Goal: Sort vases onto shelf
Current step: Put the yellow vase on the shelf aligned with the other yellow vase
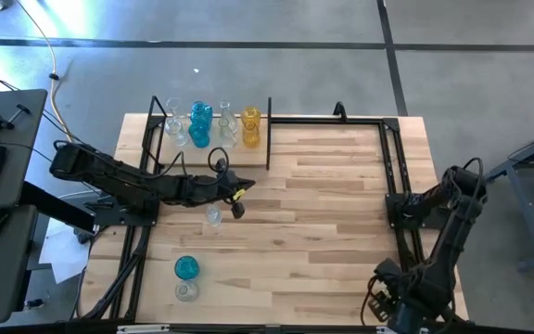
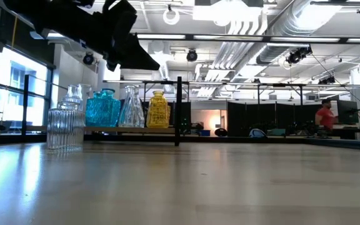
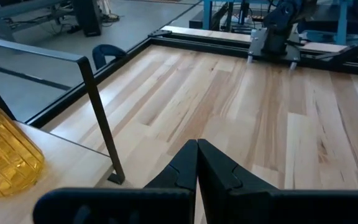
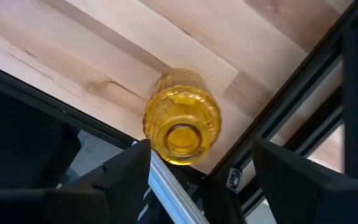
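Left gripper [image 1: 237, 199] was pinched shut and empty, hovering beside a clear vase [image 1: 213, 216]. Right gripper [image 4: 201, 163] sat spread open over an amber vase [image 4: 181, 117]. Shelf [image 1: 262, 141] already held about six; a teal vase [image 1: 185, 268] and another clear one [image 1: 185, 290] were left, roughly.

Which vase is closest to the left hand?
The clear vase alone on the tabletop, just beside the left hand; the others stand on the shelf or near the table's front edge.

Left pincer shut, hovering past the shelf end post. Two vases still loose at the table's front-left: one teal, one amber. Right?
Not quite. The front-left pair is a teal vase and a clear vase, not amber; the high view shows it. The left pincer is shut, beside the shelf end post.
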